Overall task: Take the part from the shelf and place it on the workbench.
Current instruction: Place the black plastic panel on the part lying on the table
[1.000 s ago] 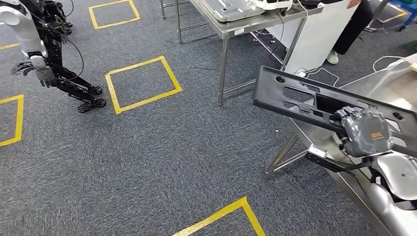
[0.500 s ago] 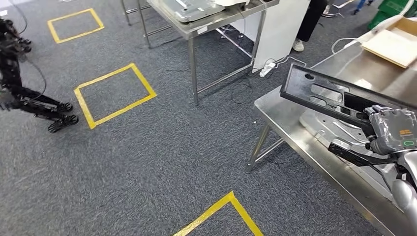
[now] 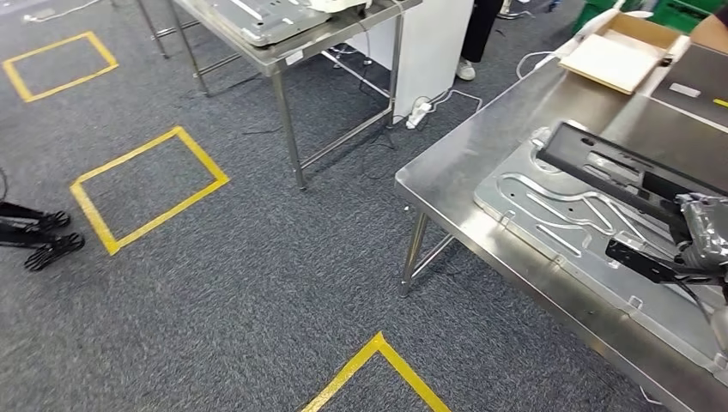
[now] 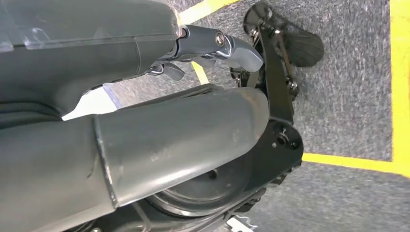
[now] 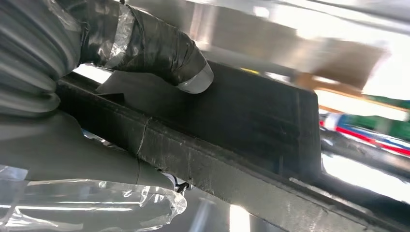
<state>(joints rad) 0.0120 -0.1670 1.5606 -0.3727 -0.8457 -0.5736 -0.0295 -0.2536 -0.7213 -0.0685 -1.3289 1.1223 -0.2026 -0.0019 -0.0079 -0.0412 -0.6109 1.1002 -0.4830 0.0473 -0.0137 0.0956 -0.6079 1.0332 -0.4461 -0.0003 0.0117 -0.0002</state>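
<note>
part: long flat black plastic panel (image 3: 625, 170), moulded cut-outs and a round hole near its far end, raised rim along the edges; matte and slightly rough in my right wrist view (image 5: 251, 121)
part position: in the air above the workbench (image 3: 468, 167), tilted, far end reaching out over the embossed metal sheet (image 3: 549, 210); can't tell whether any part of it touches the sheet
right hand: my right hand (image 3: 706, 232) grips the panel by its long edge, partway along, at the right edge of the head view; hand wrapped in clear film
grip detail: thumb (image 5: 159, 48) pressed on the panel's broad face, fingers (image 5: 96, 159) under the rim, edge clamped between them
left hand: my left hand (image 4: 145, 130) in the left wrist view over carpet; can't tell whether it's open or closed, nothing seen in it
workbench: stainless, metal legs, on grey carpet (image 3: 257, 283)
on bench: open cardboard box (image 3: 620, 50) at the far end, well apart from the panel
floor: yellow tape squares (image 3: 146, 184)
background: second steel table (image 3: 283, 39) with a grey metal sheet on it; a person's legs (image 3: 478, 34) behind a white panel
</note>
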